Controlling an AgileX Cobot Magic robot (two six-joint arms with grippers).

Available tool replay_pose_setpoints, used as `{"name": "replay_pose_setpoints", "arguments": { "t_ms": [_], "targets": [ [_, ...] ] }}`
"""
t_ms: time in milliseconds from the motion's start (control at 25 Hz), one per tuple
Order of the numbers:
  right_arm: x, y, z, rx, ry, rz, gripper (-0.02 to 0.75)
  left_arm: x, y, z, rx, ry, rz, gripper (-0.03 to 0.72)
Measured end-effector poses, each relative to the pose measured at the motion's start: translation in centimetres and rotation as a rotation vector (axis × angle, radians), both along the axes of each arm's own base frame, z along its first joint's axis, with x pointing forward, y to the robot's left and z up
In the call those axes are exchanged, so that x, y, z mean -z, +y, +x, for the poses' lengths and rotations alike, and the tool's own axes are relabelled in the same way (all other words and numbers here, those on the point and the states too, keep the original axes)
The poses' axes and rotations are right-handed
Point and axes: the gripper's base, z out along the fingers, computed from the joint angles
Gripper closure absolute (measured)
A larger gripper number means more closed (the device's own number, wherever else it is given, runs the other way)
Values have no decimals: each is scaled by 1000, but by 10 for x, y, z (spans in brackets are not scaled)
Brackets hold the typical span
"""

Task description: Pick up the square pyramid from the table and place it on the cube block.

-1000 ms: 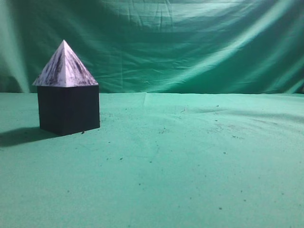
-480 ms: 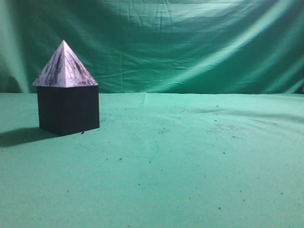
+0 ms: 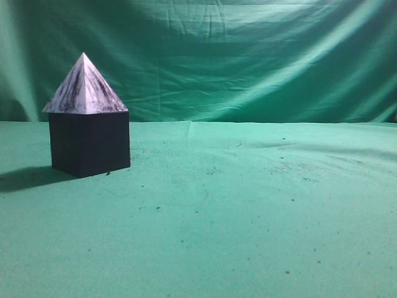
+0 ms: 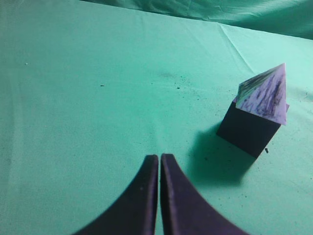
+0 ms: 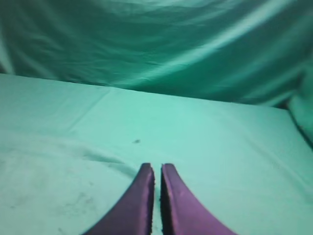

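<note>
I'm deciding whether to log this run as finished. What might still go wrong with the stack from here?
1. The square pyramid already sits on the cube block, but its base slightly overhangs the cube's edges, so a knock might tip it off.
2. The left gripper, shut and empty, hangs above the table near the stack; a careless sweep toward it might hit the stack.

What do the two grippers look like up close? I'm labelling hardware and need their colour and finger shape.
Only the fingers show, in the wrist views. The left gripper has two smooth, matte black fingers that flare wide at the base and curve to narrow tips. The right gripper has the same curved shape but looks dark purple. No cables, markings or arm links are visible.
</note>
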Motion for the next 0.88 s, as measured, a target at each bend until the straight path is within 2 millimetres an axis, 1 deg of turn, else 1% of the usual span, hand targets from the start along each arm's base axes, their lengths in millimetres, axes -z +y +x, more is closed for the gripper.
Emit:
{"name": "replay_pose_setpoints", "arguments": {
  "t_ms": [240,520,600,880],
  "targets": [
    [32,-13,-17,143,4,1,738,0,0,0,0,0,0,688],
    [71,-16,-16,190,114,-22,738,0,0,0,0,0,0,688],
    [76,-16,-16,190,140,-25,738,0,0,0,0,0,0,688],
    [77,-15,-16,189,145,-16,738,0,0,0,0,0,0,688]
  ]
}}
